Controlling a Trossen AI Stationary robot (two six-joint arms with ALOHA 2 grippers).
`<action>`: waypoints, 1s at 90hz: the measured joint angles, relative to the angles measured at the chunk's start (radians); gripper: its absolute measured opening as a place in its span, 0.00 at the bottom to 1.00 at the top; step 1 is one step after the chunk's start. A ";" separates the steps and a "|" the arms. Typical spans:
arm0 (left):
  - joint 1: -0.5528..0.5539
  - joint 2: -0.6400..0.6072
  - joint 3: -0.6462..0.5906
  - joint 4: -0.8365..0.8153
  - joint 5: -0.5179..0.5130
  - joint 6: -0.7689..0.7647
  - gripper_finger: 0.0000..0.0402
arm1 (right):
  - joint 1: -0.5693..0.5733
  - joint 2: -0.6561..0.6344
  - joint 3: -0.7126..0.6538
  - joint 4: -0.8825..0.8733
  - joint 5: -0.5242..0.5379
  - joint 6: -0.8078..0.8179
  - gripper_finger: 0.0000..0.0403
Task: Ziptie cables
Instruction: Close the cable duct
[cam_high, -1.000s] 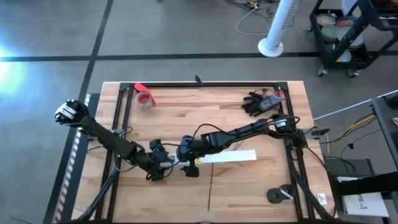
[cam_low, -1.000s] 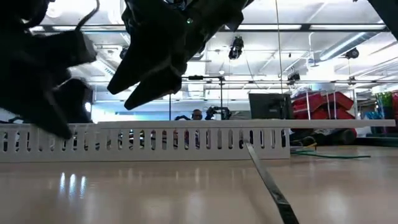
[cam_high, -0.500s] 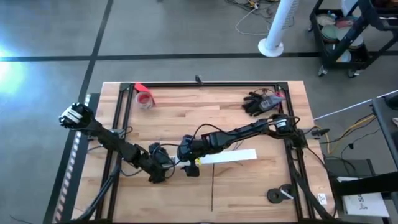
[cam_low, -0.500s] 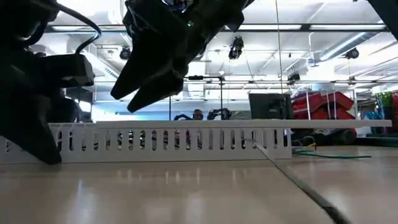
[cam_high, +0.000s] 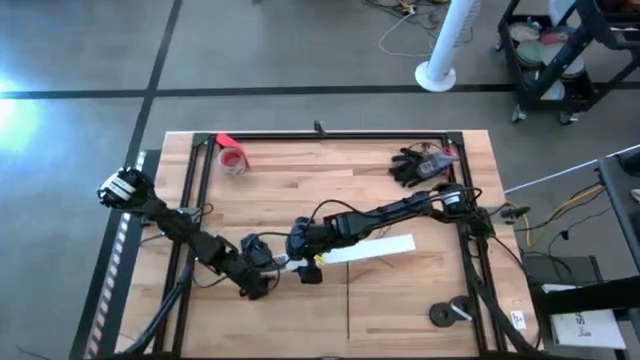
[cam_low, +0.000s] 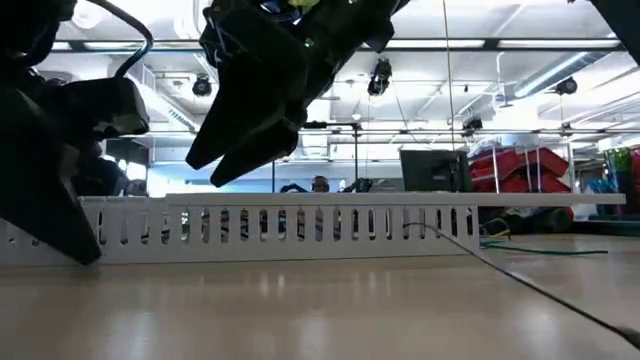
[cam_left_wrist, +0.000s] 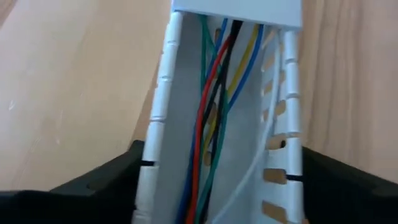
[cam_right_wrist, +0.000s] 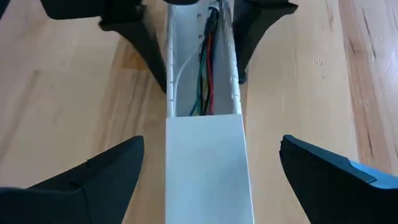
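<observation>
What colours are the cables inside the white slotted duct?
The cables are red, green, blue, black and yellow; the left wrist view shows them best inside the duct.

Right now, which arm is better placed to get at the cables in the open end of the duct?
Probably the left. Its gripper sits at the duct's uncovered end, open fingers straddling the exposed cables. The right gripper straddles the lidded part.

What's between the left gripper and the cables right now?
The slotted side walls of the white duct. The cables lie inside its open channel; the left gripper straddles the duct from outside. From above, nothing covers them here.
</observation>
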 joint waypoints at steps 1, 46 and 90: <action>0.000 0.000 0.000 0.001 0.000 0.000 0.84 | 0.000 0.000 0.000 0.000 0.000 0.000 0.88; 0.003 -0.027 0.029 -0.094 0.006 0.051 0.97 | 0.000 0.000 0.000 0.000 0.002 0.010 0.88; -0.110 -0.022 0.045 -0.217 -0.097 -0.078 0.97 | -0.003 0.001 -0.025 -0.003 0.002 0.011 0.88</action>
